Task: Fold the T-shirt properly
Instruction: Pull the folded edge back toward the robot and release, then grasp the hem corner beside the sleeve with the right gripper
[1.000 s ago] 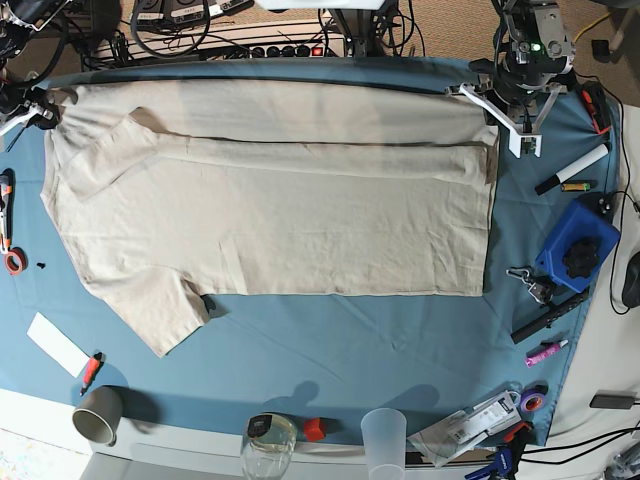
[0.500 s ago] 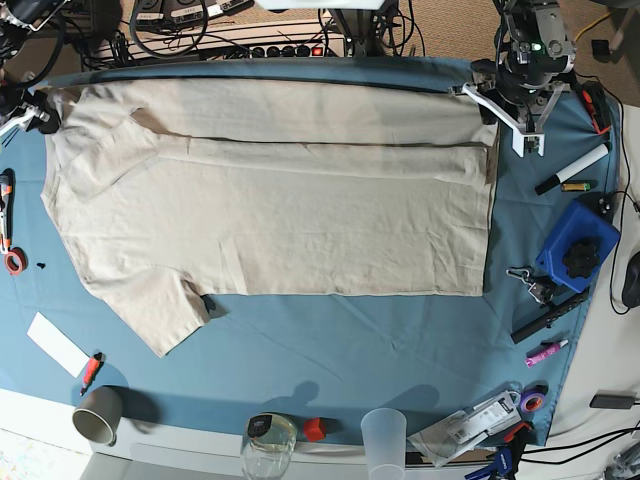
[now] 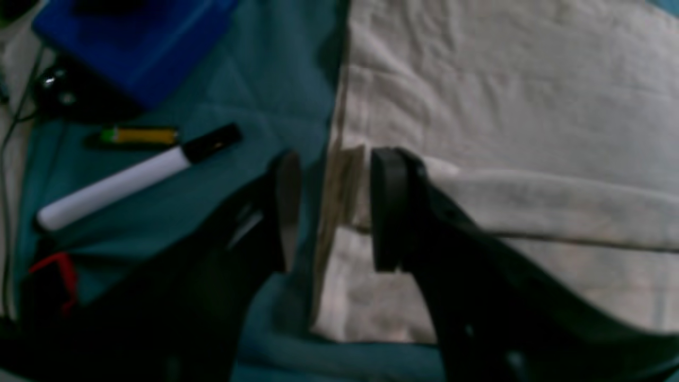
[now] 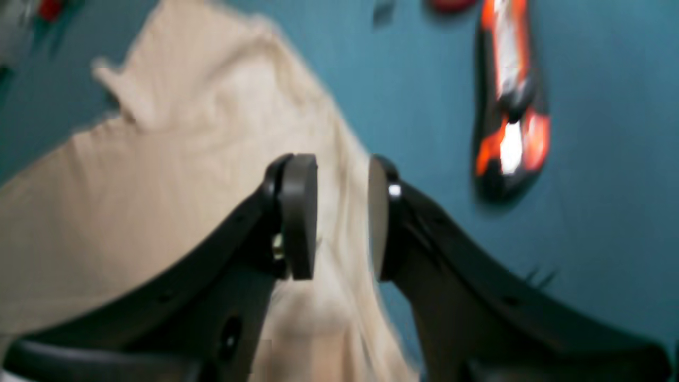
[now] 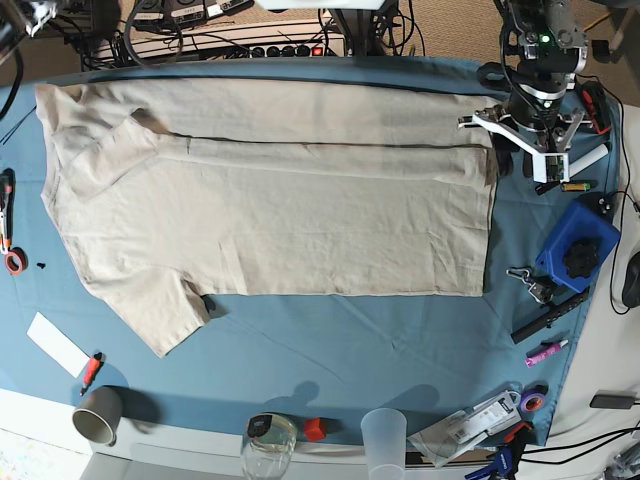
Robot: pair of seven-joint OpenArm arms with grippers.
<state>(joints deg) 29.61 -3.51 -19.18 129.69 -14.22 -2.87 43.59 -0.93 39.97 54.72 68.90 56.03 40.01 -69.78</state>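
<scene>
- Left gripper (image 3: 331, 209) stood with jaws parted and empty, straddling the hem edge of the T-shirt (image 5: 280, 215) at the folded strip's end
- Right gripper (image 4: 342, 217) likewise released, above the sleeve-side edge; not visible in base view
- Shirt lay flat on the blue cloth (image 5: 380, 350), long axis running arm to arm, far edge folded over
- Near long edge not yet folded, judged next; each arm sat nearer its own end
- Fabric beige, lightly wrinkled
</scene>
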